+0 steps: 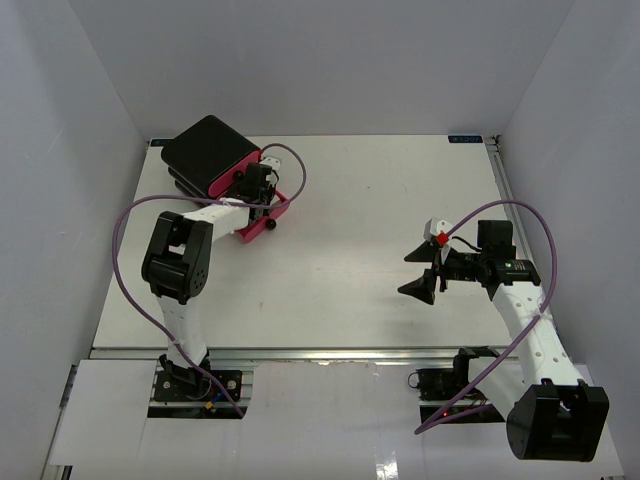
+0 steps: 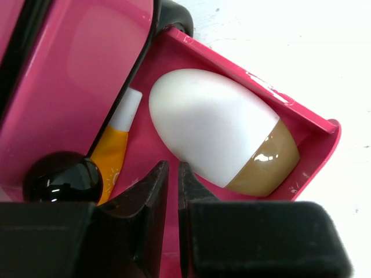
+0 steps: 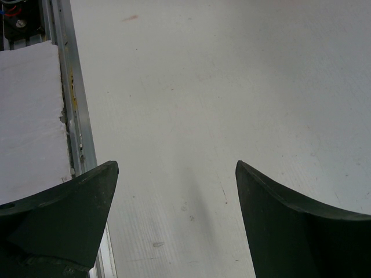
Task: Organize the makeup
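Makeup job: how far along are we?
Done: the white puff and the orange tube lie in the open pink drawer. In hand: nothing. The left hand sits over that drawer, nearly closed and empty, and the right hand is open over bare table. Left: likely just shutting the drawer; I see no loose makeup in the top view.

I see the white oval puff [image 2: 211, 124], tan at one end, lying on its side in the open pink drawer [image 2: 220, 61] at far left. The orange white-capped tube [image 2: 113, 147] lies just beside it.
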Controlling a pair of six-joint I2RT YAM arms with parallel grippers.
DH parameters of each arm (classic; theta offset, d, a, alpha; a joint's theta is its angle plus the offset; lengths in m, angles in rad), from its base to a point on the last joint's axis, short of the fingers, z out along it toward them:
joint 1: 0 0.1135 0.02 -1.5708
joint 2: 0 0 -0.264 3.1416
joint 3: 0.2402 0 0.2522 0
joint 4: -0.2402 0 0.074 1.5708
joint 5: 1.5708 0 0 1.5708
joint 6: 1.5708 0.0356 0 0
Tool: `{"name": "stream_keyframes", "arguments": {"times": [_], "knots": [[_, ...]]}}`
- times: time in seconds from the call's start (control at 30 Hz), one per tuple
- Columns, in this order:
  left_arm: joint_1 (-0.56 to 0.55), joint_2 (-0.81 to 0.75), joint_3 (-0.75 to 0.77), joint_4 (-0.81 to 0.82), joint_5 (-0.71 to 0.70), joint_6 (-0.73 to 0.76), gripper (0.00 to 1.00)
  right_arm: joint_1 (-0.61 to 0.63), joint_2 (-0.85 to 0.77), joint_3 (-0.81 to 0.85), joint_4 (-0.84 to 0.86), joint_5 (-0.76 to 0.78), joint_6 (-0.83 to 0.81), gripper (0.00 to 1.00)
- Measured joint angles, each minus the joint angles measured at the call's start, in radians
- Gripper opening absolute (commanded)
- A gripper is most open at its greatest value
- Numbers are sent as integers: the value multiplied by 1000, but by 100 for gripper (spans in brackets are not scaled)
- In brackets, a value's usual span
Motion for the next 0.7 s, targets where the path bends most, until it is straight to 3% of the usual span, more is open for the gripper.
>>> {"name": "stream_keyframes", "arguments": {"times": [0.23,0.4,0.5,0.6,0.7], "knots": [[0,-28,-13,0,44,-18,33,0,0,0,0,0,0,88],[0,-152,-58,4,84,-31,61,0,0,0,0,0,0,88],[0,-254,-81,7,127,-41,71,0,0,0,0,0,0,88],[0,-350,-100,8,201,-54,70,0,0,0,0,0,0,88],[0,-414,-120,3,329,-67,57,0,0,0,0,0,0,88]]}}
